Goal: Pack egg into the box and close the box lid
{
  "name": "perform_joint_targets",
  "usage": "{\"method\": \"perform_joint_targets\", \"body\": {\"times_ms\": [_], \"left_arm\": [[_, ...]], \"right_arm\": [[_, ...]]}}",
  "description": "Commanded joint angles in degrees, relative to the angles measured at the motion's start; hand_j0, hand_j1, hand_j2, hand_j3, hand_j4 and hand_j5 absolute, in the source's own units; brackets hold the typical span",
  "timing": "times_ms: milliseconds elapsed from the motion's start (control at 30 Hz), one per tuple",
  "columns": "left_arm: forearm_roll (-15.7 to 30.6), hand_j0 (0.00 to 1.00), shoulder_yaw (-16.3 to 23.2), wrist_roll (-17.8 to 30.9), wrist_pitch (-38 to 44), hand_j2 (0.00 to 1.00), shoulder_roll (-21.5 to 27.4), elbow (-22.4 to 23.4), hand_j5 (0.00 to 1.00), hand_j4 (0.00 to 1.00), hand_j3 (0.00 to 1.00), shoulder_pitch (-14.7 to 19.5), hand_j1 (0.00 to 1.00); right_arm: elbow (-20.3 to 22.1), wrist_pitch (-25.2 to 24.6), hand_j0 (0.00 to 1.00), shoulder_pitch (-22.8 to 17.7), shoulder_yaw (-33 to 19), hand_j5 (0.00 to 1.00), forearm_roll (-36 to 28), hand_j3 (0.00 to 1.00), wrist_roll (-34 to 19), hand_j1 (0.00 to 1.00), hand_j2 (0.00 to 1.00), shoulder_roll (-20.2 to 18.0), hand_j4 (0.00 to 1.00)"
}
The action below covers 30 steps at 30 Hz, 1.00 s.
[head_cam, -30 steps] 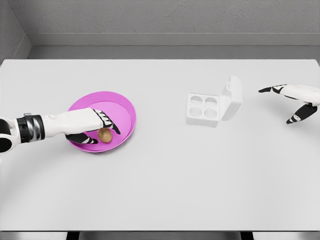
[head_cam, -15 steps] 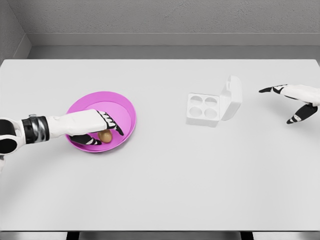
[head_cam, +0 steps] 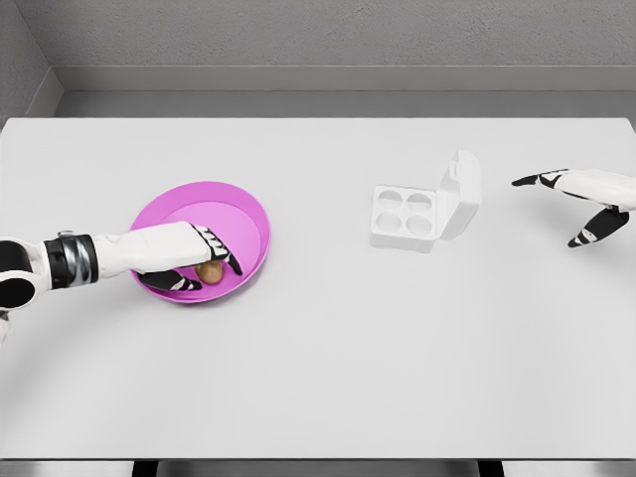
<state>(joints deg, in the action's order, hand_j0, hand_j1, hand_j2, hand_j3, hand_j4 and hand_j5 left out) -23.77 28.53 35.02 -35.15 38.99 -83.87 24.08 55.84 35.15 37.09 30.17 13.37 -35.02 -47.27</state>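
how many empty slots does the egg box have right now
4, all empty, in a two-by-two grid in the open box: two toward the back, two toward the front. The only egg sits in the pink bowl.

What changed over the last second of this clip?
The left hand has closed in over the egg in the pink bowl, covering more of it; a firm grasp is not clear. The egg stayed put. The box, lid open, and the right hand are unchanged.

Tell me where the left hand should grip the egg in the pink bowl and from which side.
Probably across the egg's rounded middle, from above: it lies low in the shallow bowl, whose rim blocks a level approach. The left hand is already over it, fingers curled around.
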Motion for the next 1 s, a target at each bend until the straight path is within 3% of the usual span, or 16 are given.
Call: {"method": "perform_joint_targets", "body": {"times_ms": [0,467,967], "left_arm": [[0.4,0.56,0.0,0.0,0.1,0.56,0.1,-0.1,0.56,0.56,0.56,0.0,0.56],[0.4,0.42,0.1,0.0,0.1,0.42,0.5,0.0,0.42,0.42,0.42,-0.2,0.42],[0.4,0.41,0.0,0.0,0.1,0.41,0.2,1.4,0.41,0.41,0.41,-0.2,0.41]], "right_arm": [[0.1,-0.1,1.00,0.0,0.1,1.00,-0.4,1.00,0.0,1.00,1.00,-0.1,1.00],[0.9,-0.1,1.00,0.0,0.2,1.00,-0.4,1.00,0.0,1.00,1.00,-0.5,1.00],[2.7,-0.1,1.00,0.4,2.1,1.00,-0.4,1.00,0.0,1.00,1.00,-1.4,1.00]]}}
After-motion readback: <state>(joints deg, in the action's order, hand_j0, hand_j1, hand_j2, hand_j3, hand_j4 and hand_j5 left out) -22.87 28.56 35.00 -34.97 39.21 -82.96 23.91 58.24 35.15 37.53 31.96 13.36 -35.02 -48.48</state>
